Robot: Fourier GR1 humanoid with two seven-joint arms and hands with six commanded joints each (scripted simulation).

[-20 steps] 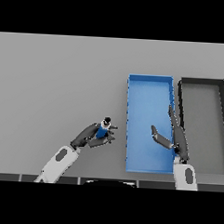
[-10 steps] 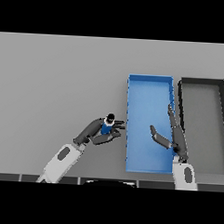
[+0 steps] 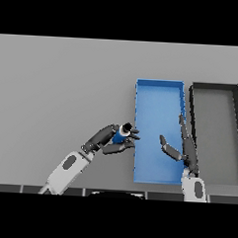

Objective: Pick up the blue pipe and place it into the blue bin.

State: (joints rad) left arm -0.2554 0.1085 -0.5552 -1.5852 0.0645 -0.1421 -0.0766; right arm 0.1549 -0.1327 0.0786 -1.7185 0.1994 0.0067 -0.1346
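Looking from above, you see the left hand [image 3: 106, 140] with its fingers curled round the short blue pipe with a dark end cap [image 3: 122, 135], held just beside the left wall of the shallow blue rectangular bin [image 3: 159, 101]. Your right hand [image 3: 181, 148] is over the bin's right side, fingers straight and holding nothing. Beside it sits a dark grey rectangular bin [image 3: 216, 88].
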